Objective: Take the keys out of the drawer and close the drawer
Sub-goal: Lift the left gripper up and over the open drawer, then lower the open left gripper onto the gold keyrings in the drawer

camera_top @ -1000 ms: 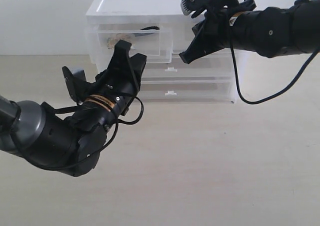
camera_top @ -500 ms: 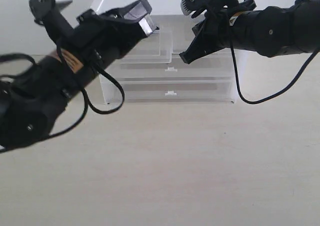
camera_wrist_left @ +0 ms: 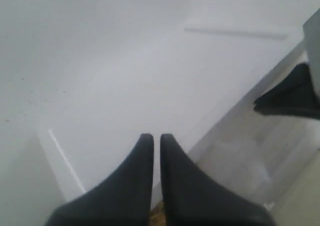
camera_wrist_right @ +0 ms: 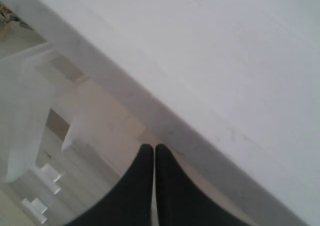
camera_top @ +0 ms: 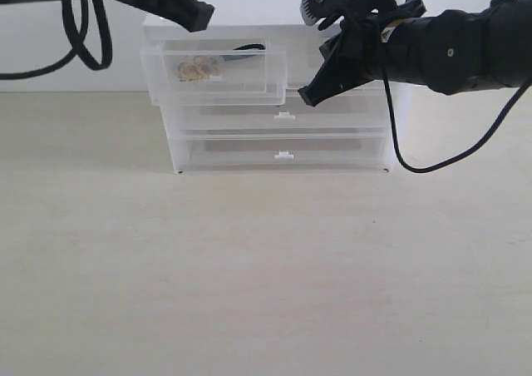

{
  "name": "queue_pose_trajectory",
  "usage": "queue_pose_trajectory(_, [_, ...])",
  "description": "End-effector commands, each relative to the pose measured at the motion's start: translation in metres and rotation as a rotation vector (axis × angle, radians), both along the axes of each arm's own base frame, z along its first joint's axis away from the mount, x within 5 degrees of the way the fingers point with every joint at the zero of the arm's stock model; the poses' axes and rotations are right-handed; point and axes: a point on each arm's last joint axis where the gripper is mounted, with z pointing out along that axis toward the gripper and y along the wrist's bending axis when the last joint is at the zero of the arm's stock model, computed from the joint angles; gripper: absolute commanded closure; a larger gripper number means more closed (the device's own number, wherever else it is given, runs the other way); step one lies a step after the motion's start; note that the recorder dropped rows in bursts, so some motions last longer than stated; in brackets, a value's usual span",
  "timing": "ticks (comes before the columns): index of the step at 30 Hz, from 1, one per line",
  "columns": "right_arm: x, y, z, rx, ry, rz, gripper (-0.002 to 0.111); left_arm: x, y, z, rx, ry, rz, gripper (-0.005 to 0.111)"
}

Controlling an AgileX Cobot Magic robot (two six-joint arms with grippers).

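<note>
The tabletop [camera_top: 266,293] across the lower frame offers free passage, whereas at upper centre the drawer [camera_top: 249,81] protrudes from the cabinet [camera_top: 332,151], with the left gripper [camera_top: 195,14] above its upper-left corner and the right gripper [camera_top: 309,96] just beside its right end.

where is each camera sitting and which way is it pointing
Exterior: off the arms, facing the drawer unit's front across the table; both arms show at the top.
Left wrist: on the left arm, looking along the shut left hand at the unit's white top.
Right wrist: on the right arm, looking along the shut right hand at the unit's top edge.
Shared: exterior and right wrist both show the open drawer and the keys.
</note>
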Motion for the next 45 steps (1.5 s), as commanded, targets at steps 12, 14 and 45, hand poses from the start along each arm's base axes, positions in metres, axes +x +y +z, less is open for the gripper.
queue_pose_trajectory(12, [0.004,-0.004,0.005,0.015,-0.026,-0.018,0.109,0.031,-0.004,-0.009,0.527,0.199,-0.133,0.103])
queue_pose_trajectory(14, [0.004,-0.004,0.005,0.015,-0.026,-0.018,0.109,0.036,-0.007,-0.007,0.523,0.200,-0.133,0.103])
queue_pose_trajectory(45, [0.005,-0.004,0.006,0.017,-0.036,-0.019,0.109,0.077,-0.019,-0.065,0.707,0.286,-0.230,0.103])
